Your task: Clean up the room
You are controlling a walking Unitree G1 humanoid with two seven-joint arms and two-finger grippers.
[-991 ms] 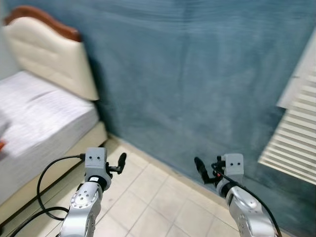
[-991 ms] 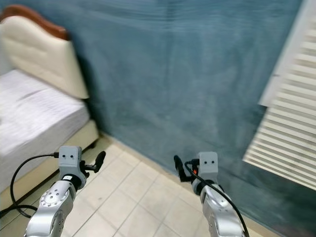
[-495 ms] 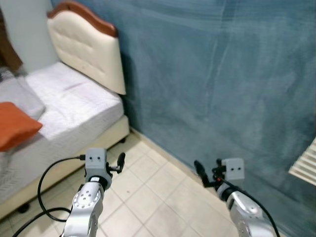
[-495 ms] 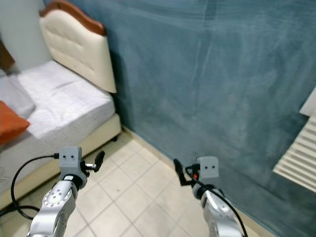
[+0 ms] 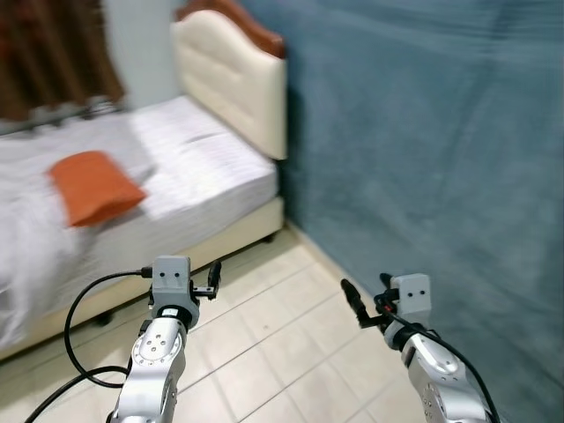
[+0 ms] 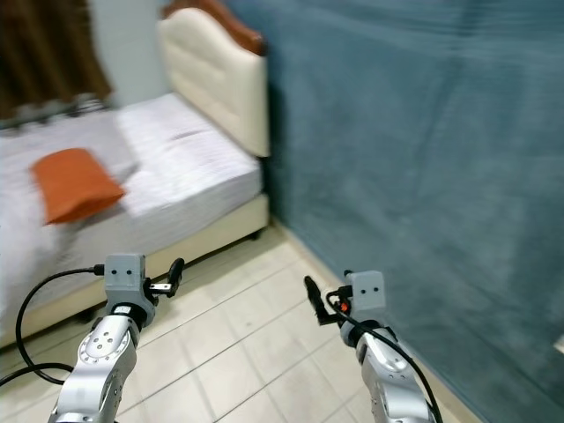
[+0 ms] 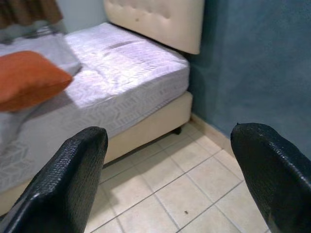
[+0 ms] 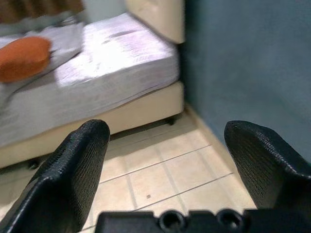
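A bed with a pale grey cover stands against the blue wall, its cream headboard edged in brown wood. An orange pillow lies on the bed, beside a grey pillow. My left gripper is held low over the tiled floor, pointing toward the bed's corner, open with nothing between its fingers. My right gripper hangs open and empty too, over the tiles near the wall's foot. The orange pillow lies well beyond both grippers.
The blue wall runs along my right side. Beige floor tiles stretch between the bed and the wall. A brown curtain hangs behind the bed. A black cable loops from my left arm.
The camera has swung left: the bed and the orange pillow have slid toward the middle of the picture, and the white slatted shutter has left it. Both arms keep the same pose.
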